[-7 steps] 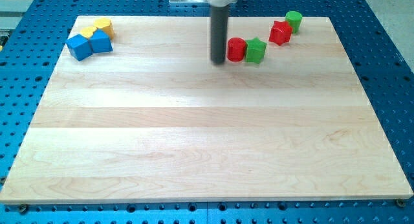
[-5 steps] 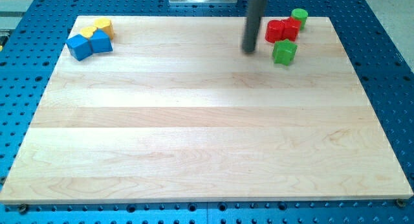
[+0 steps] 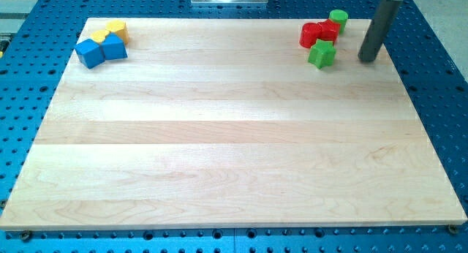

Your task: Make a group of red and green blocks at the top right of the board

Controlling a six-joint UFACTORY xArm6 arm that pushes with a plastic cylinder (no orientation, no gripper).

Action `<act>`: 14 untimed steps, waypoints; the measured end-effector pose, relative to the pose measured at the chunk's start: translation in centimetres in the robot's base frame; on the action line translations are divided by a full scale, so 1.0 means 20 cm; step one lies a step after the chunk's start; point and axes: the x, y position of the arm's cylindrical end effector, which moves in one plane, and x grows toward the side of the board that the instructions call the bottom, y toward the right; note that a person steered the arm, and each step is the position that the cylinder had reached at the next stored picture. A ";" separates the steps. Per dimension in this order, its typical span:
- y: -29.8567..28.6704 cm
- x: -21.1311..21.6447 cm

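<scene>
In the camera view I take the green star block (image 3: 322, 55) as my landmark: it sits near the board's (image 3: 219, 136) top right corner, its points splayed so that I cannot give it any one long axis or heading. Just up and to the view's left of it lies a red cylinder (image 3: 309, 35), and touching that on the view's right is a second red block (image 3: 328, 31) whose exact shape I cannot make out; together the two reds form a short row running along the view's left-right direction. Above and to the right of the star, at the end of that row, stands a green cylinder (image 3: 337, 19), upright, close to the board's top edge. The star looks to be just below the reds, though I cannot tell if it touches them. My tip (image 3: 368, 60) is to the view's right of the star, at about its height, apart from it and from every other block; the rod rises straight up out of the frame, it has no jaws and holds nothing. Right of my tip only a narrow strip of board is left before the right edge. Below and to the left of the star the wood lies open all the way across. Far to the star's left, at the top left corner, two blue blocks (image 3: 101, 50) and two yellow blocks (image 3: 111, 29) huddle together.
</scene>
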 end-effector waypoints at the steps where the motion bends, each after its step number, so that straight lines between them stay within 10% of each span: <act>1: 0.11 -0.27; 14: -0.39 -0.43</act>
